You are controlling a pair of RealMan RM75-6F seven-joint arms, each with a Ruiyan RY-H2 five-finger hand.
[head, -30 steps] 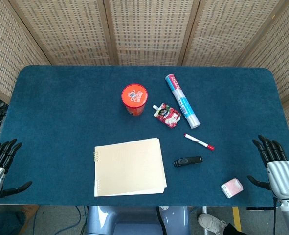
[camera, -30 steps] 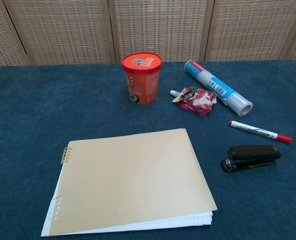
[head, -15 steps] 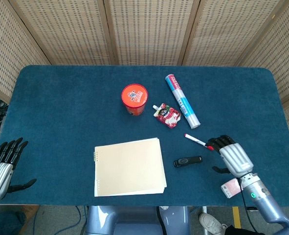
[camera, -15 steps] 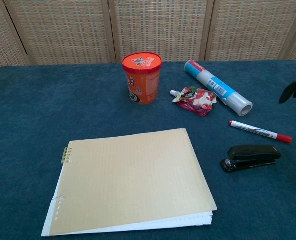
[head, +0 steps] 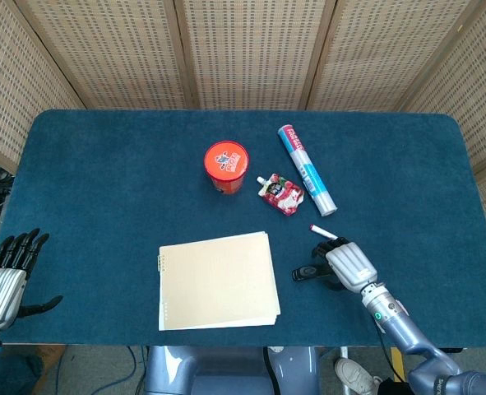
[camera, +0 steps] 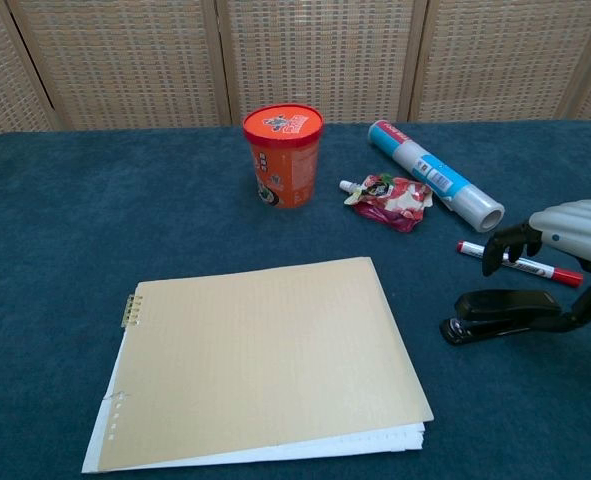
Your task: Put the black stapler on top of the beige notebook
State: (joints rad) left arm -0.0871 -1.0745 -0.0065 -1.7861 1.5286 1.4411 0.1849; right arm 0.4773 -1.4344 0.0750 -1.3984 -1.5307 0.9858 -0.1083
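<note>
The black stapler (camera: 500, 312) lies flat on the blue cloth just right of the beige notebook (camera: 265, 360). My right hand (camera: 575, 235) hangs over the stapler's right half with its fingers (camera: 500, 245) half curled and its thumb down beside the stapler's right end, holding nothing. From the head view the right hand (head: 345, 263) covers only the stapler's right end, leaving most of it showing beside the notebook (head: 218, 280). Off the table's front left corner, my left hand (head: 8, 276) is open and empty.
A red-capped marker (camera: 520, 263) lies just behind the stapler, under my right hand's fingers. Further back stand an orange cup (camera: 282, 155), a red pouch (camera: 390, 198) and a blue-and-white tube (camera: 435, 187). The table's far left part is bare cloth.
My right hand has swung in from the table's right front edge to hover over the stapler. The left hand has barely shifted. Stapler and notebook have not moved.
</note>
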